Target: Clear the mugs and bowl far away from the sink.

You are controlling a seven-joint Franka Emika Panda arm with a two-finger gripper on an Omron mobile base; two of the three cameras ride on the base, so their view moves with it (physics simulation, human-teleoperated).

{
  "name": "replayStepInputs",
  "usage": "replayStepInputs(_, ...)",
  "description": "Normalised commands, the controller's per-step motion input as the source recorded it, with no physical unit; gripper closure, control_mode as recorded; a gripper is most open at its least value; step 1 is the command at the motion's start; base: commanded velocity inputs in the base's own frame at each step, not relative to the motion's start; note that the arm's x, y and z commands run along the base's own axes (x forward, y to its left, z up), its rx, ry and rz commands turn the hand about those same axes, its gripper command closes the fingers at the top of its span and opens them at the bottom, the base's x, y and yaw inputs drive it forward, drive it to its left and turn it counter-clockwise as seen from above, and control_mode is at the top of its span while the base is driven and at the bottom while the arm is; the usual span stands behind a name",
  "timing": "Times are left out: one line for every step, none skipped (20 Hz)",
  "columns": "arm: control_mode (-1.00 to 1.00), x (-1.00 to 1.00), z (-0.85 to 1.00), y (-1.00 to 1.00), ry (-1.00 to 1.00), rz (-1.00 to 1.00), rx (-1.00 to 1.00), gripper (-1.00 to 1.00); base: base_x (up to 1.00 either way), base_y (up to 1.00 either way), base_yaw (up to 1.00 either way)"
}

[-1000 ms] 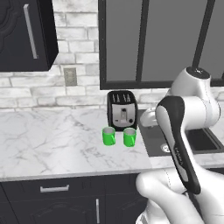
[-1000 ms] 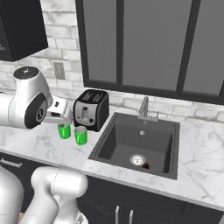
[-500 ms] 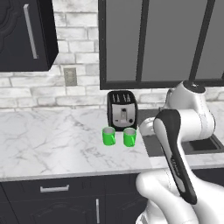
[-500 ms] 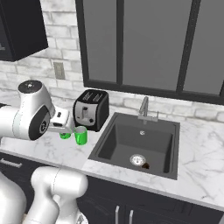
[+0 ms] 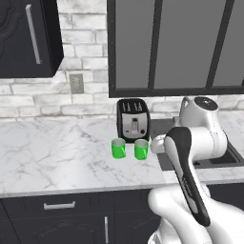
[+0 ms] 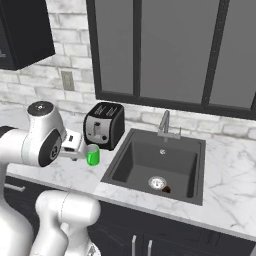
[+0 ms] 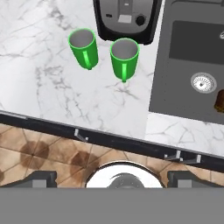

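Two green mugs [image 7: 105, 54] stand side by side on the table [image 7: 39, 83] before the toaster [image 7: 125, 17]; the fingers [image 7: 113, 178] gape wide, empty.

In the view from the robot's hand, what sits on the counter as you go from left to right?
Left mug → right mug → sink with its drain → a small brown thing in the basin near the right edge.
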Motion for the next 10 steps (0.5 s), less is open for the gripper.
replayStepInputs(-1.0, 0.29, -0.06, 0.0, 0.01, 0.0, 0.0, -1.0, 0.0, 0.0, 0.0)
replayStepInputs(-1.0, 0.29, -0.05, 0.0, 0.0, 0.0, 0.0, -1.0, 0.0, 0.0, 0.0)
replayStepInputs(-1.0, 0.36, -0.05, 0.0, 0.0, 0.0, 0.0, -1.0, 0.0, 0.0, 0.0)
replayStepInputs(-1.0, 0.38, -0.04, 0.0, 0.0, 0.0, 0.0, -1.0, 0.0, 0.0, 0.0)
replayStepInputs(-1.0, 0.38, -0.06, 0.0, 0.0, 0.0, 0.0, -1.0, 0.0, 0.0, 0.0)
replayStepInputs(-1.0, 0.35, -0.08, 0.0, 0.0, 0.0, 0.0, -1.0, 0.0, 0.0, 0.0)
replayStepInputs(-1.0, 0.35, -0.1, 0.0, 0.0, 0.0, 0.0, -1.0, 0.0, 0.0, 0.0)
replayStepInputs(-1.0, 0.36, -0.12, 0.0, 0.0, 0.0, 0.0, -1.0, 0.0, 0.0, 0.0)
replayStepInputs(-1.0, 0.35, -0.14, 0.0, 0.0, 0.0, 0.0, -1.0, 0.0, 0.0, 0.0)
replayStepInputs(-1.0, 0.34, -0.16, 0.0, 0.0, 0.0, 0.0, -1.0, 0.0, 0.0, 0.0)
